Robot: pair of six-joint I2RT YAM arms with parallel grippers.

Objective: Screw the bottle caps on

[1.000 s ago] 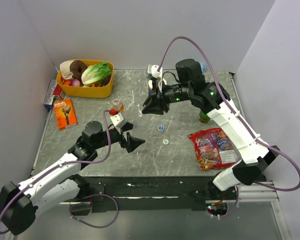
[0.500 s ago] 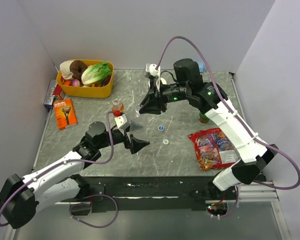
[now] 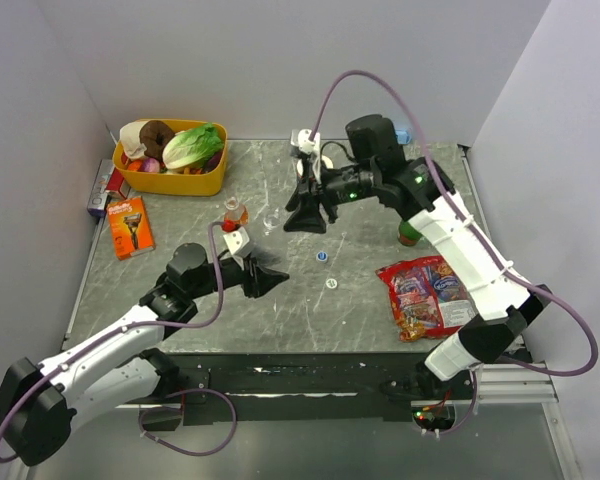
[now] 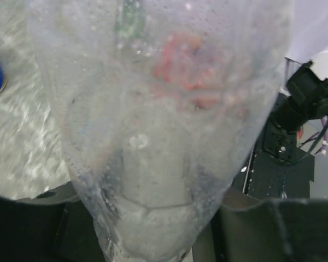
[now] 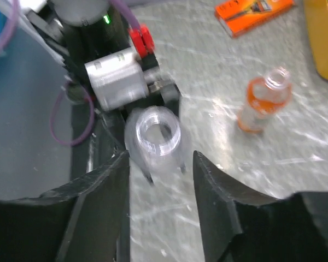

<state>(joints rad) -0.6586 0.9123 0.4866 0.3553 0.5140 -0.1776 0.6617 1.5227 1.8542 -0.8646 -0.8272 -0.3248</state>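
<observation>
Left gripper (image 3: 275, 273) clamps a clear bottle (image 4: 153, 125), likely steadying it for capping; right gripper (image 5: 159, 155) is opening, empty, above the same bottle (image 5: 153, 134); a blue cap (image 3: 322, 256) lies loose at the top view's centre.

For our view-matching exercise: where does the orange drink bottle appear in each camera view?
Top external: orange drink bottle, left of centre.
Left wrist: not in it; a clear bottle fills the picture.
Right wrist: the bottle, right of centre.
Shared landmark: orange razor pack, in top external and right wrist only.
</observation>
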